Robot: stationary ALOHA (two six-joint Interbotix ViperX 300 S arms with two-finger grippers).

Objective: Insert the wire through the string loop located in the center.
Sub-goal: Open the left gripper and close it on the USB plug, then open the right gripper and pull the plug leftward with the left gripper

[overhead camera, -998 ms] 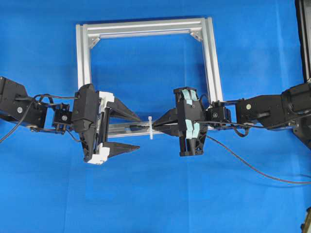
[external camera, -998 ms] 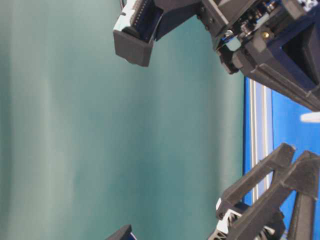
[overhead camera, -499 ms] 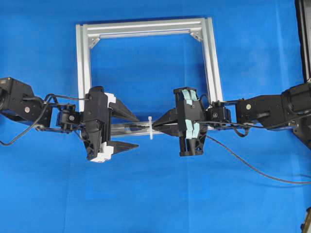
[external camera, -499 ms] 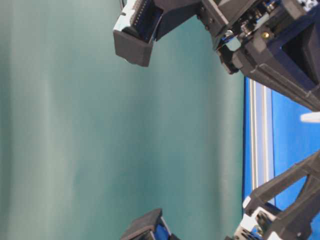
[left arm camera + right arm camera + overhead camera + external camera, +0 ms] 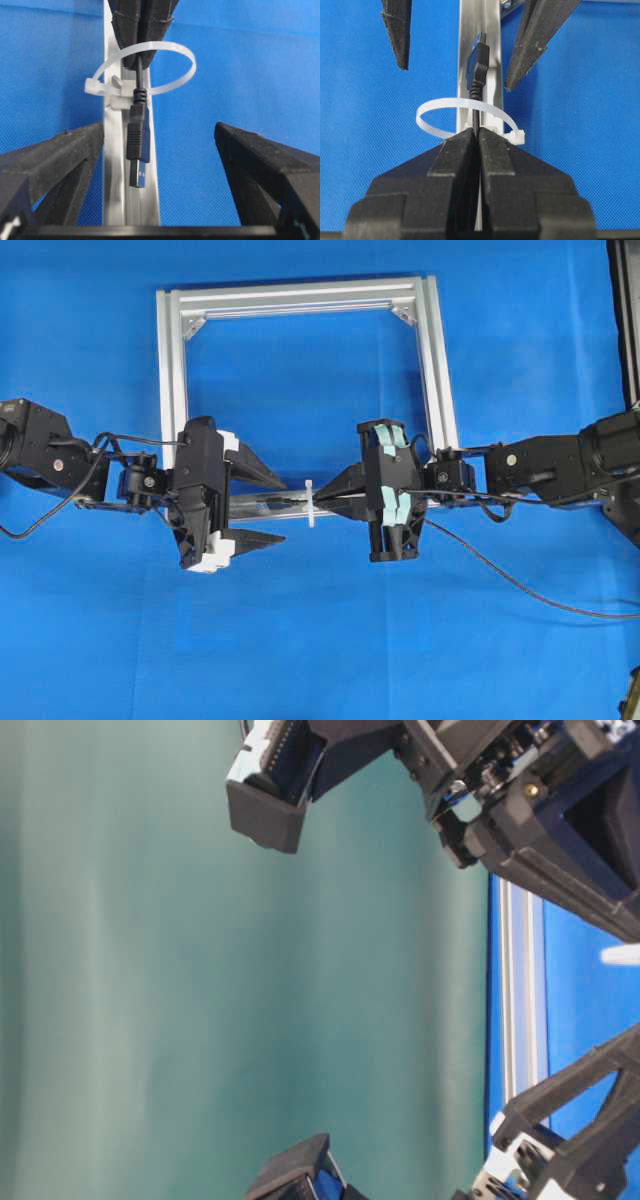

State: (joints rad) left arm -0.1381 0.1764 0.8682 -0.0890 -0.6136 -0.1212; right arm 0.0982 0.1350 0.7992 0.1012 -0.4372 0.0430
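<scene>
Two grippers face each other over the near bar of the silver frame (image 5: pixel 300 295), which lies flat on the blue table cover (image 5: pixel 300 640). The right gripper (image 5: pixel 476 137) is clenched on the wire (image 5: pixel 478 75), its two dark fingers (image 5: pixel 452 155) pressed together with the thin black cable pinched between them. The wire's plug end has passed through the string loop (image 5: pixel 450 107), a white tie standing upright on the frame's bar, and sticks out on the left arm's side. From the left wrist the plug (image 5: pixel 137 145) hangs just past the loop (image 5: pixel 170 47), directly over the bar. The left gripper (image 5: pixel 160 150) is spread wide, one finger (image 5: pixel 60 155) on either side of the plug and neither touching it. Overhead, the loop (image 5: pixel 311 502) sits between the left gripper (image 5: pixel 268 510) and the right gripper (image 5: pixel 335 495), and the rest of the wire (image 5: pixel 520 585) trails off to the right across the cover. The table-level view is blurred and seems to show only parts of the arms.
</scene>
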